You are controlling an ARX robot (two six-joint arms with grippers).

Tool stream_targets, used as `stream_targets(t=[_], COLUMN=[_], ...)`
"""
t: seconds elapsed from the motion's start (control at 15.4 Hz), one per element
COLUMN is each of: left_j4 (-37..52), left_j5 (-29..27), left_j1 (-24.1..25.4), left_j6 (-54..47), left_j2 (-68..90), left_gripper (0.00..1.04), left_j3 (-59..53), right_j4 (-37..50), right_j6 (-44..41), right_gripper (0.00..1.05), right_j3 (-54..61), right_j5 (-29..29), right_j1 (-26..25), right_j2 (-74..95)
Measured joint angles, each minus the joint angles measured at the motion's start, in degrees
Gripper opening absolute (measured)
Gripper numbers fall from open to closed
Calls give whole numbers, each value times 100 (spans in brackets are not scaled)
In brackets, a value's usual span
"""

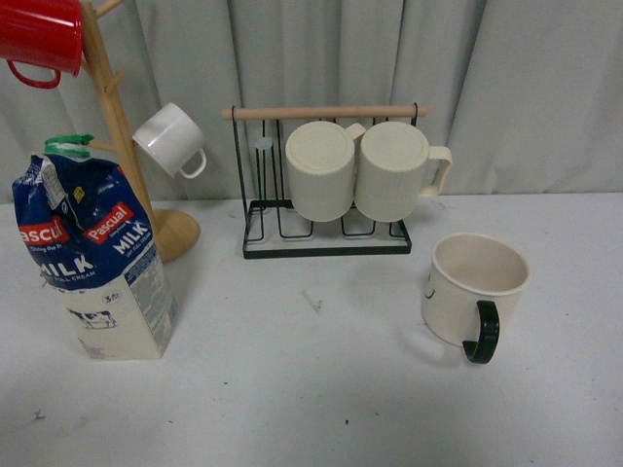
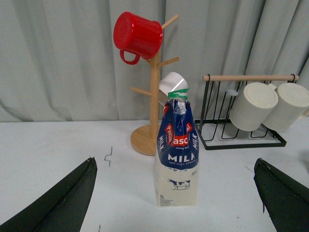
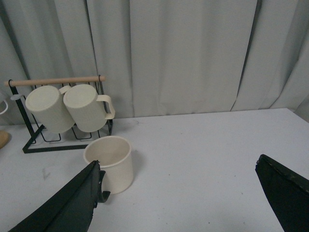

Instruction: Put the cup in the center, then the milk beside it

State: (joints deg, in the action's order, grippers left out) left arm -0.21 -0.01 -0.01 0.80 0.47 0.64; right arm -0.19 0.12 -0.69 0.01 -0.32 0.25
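1. The cup (image 1: 474,292) stands upright on the right of the tabletop (image 1: 292,389), with its handle toward the front camera.
2. The milk (image 1: 97,258) stands far left (just beside the wooden mug tree (image 1: 119,126)).
3. The left fingers (image 2: 67,200) and right fingers (image 3: 67,203) are spread wide and hold nothing.

Front view. Milk carton (image 1: 92,268) stands at left on the table (image 1: 311,389). Mug tree (image 1: 115,126) behind it, upper left. Wire rack (image 1: 326,251) holding two mugs (image 1: 321,170), centre rear. Cup (image 1: 474,292) at right, before the rack.
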Motion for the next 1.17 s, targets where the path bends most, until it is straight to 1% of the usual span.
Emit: stream_targets(t=[1.17], left_j4=[0], left_j5=[0], left_j1=[0], left_j6=[0], left_j2=[0], left_gripper=[98], left_j3=[0], right_j4=[0], right_j6=[0], right_gripper=[98], right_j3=[0], right_j5=[0], right_j1=[0], right_j2=[0])
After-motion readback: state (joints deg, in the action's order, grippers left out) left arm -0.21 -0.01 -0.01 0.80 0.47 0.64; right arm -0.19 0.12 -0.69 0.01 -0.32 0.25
